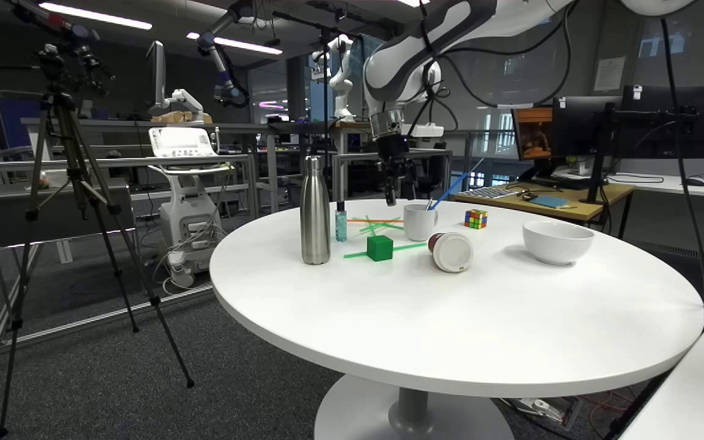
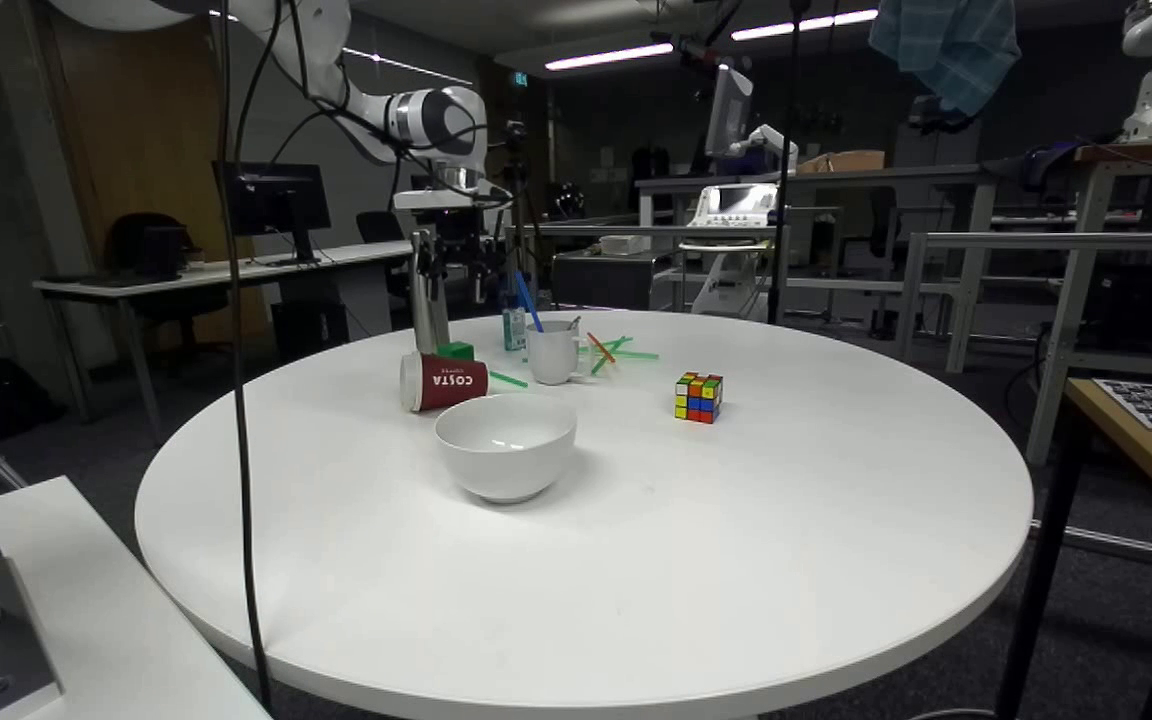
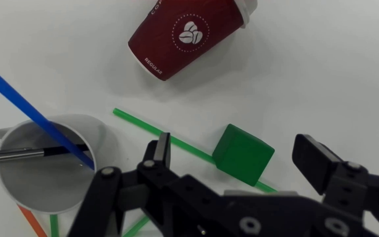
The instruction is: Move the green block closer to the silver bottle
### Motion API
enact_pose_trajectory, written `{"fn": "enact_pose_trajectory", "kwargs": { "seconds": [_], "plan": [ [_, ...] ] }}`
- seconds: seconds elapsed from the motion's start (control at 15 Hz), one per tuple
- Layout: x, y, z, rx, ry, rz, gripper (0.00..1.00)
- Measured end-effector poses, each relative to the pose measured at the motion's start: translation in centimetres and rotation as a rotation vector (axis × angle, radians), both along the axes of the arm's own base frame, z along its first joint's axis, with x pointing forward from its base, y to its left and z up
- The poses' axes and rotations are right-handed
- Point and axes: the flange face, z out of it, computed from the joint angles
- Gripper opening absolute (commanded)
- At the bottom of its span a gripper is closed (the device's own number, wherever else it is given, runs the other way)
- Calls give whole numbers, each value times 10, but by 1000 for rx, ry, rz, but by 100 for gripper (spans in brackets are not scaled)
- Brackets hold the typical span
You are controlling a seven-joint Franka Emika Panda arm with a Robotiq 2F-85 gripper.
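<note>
- Nearest the wrist camera is the black two-fingered robot gripper, its fingers spread wide, one to either side of a small bright green cube-shaped block that sits lower down.
- In both exterior views the gripper hangs above a round white table, its fingertips higher than the block and apart from it.
- The block rests at table level; a thin green straw shows on two sides of its base, and whether it runs underneath cannot be told.
- In an exterior view, a tall slim silver metal bottle stands upright to the left of the block, near it, with a gap between them.
- To the block's right there, a dark red paper coffee cup with a white lid lies on its side.
- Farther back stand a small teal bottle with a dark cap and a white mug holding a blue straw and a silver-and-black pen.
- Between those two, an orange straw and several more green straws lie crossed.
- Right of the mug sit a multicoloured puzzle cube and, farther right and nearer, a round white bowl.
</note>
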Motion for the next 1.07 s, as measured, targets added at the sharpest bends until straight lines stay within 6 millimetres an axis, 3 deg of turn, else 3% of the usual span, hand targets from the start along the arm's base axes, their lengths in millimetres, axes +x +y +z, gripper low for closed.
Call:
{"fn": "enact_pose_trajectory", "kwargs": {
  "seconds": [0.53,1.07],
  "plan": [
    [14,15,28,50,-87,13,100],
    [19,17,31,62,-130,13,100]
  ]
}}
